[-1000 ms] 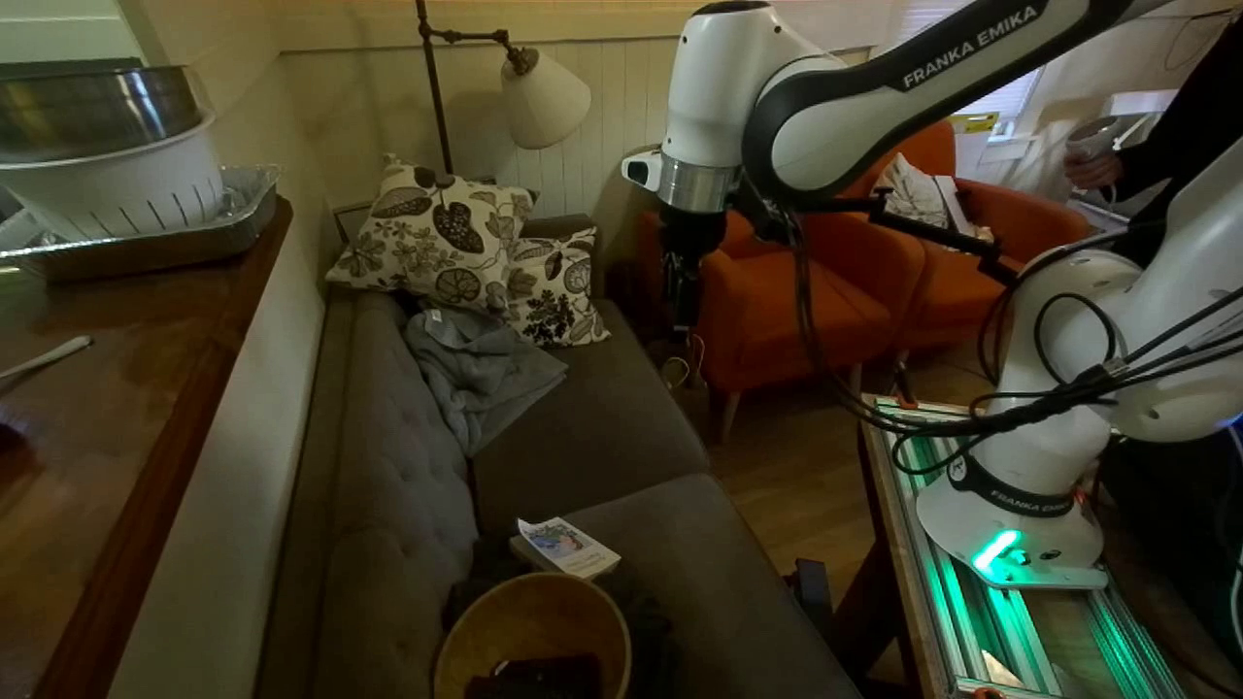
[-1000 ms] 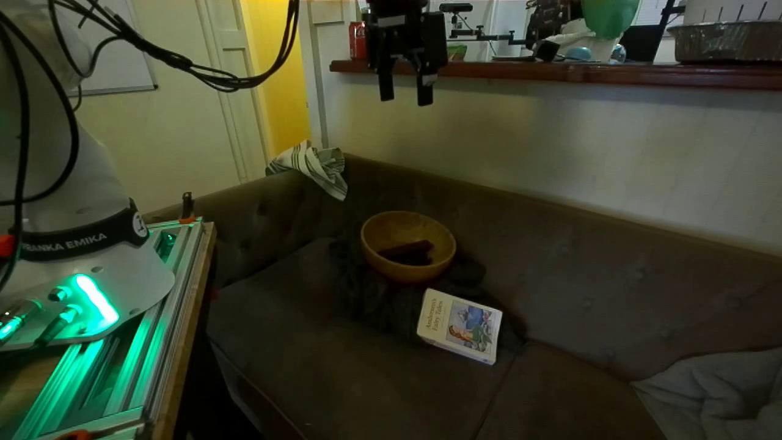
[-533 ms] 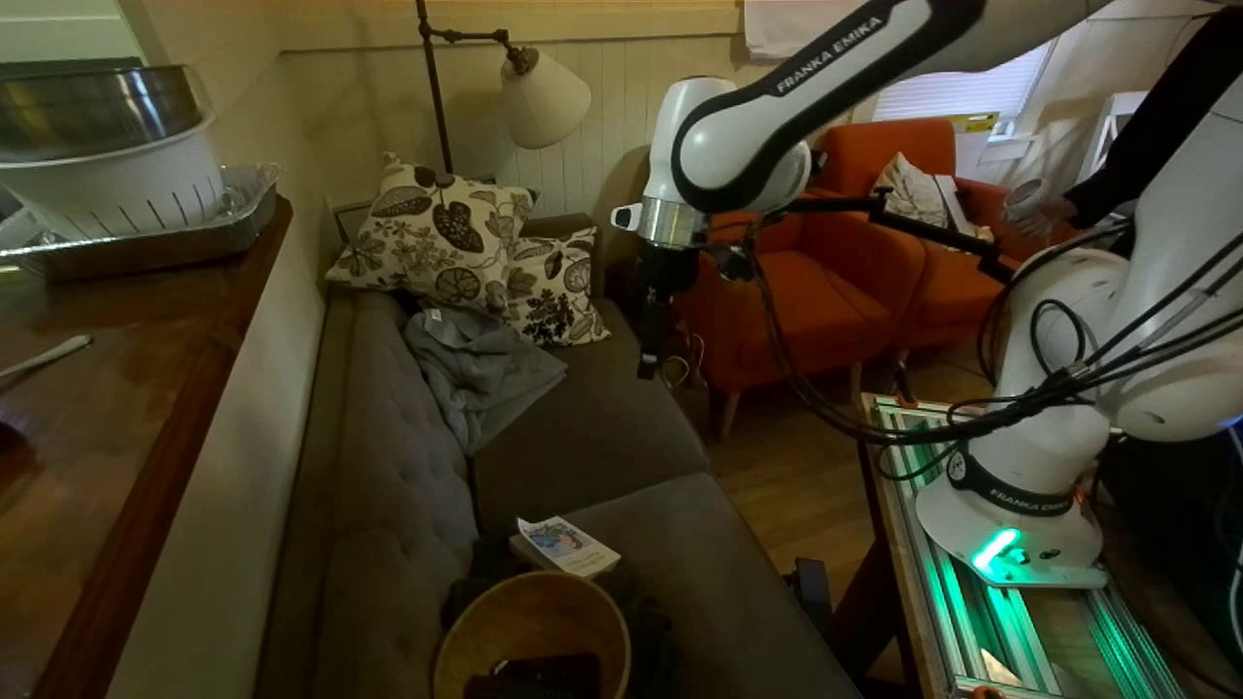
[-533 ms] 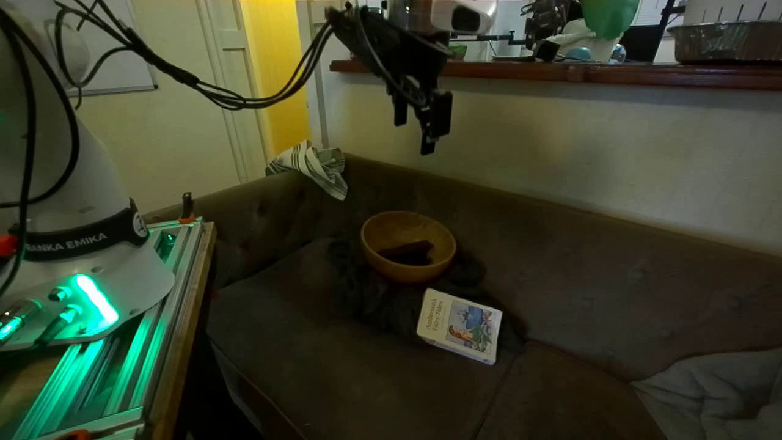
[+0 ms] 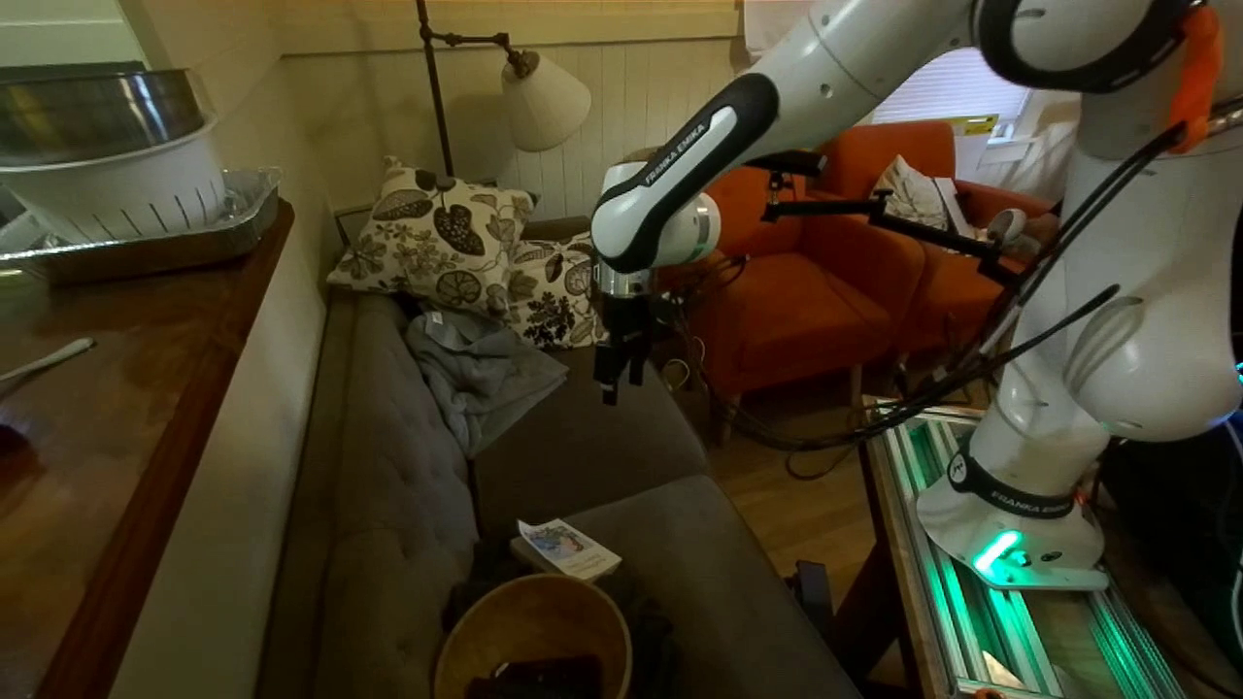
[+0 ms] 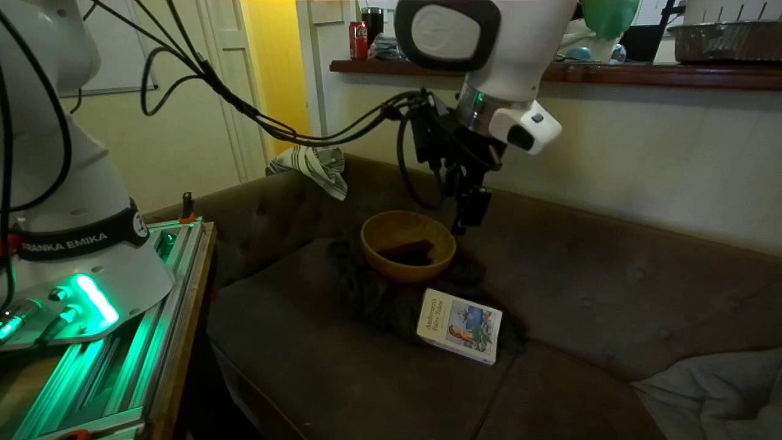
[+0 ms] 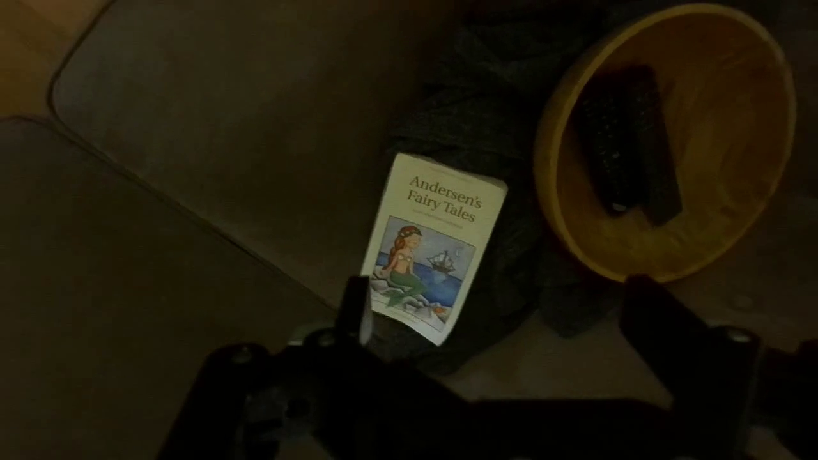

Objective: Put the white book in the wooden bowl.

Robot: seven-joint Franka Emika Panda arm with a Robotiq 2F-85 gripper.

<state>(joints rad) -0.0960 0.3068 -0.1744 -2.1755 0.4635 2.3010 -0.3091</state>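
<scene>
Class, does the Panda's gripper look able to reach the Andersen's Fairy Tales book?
Probably yes: the open gripper hangs above the sofa, and nothing visible covers Andersen's Fairy Tales or blocks the way.

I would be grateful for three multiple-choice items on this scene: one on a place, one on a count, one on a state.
1. Where is the white book?
A) Beside the wooden bowl
B) Inside the wooden bowl
C) On an orange armchair

2. How many dark oblong objects show in the wooden bowl?
A) None
B) Five
C) Two

3. How does the claw stand?
A) Shut on the white book
B) Open, holding nothing
C) Shut on the wooden bowl

1 A: dark cloth shows between them in the wrist view.
2 C: two lie side by side in that view.
3 B: its fingers stand apart with nothing gripped.
</scene>
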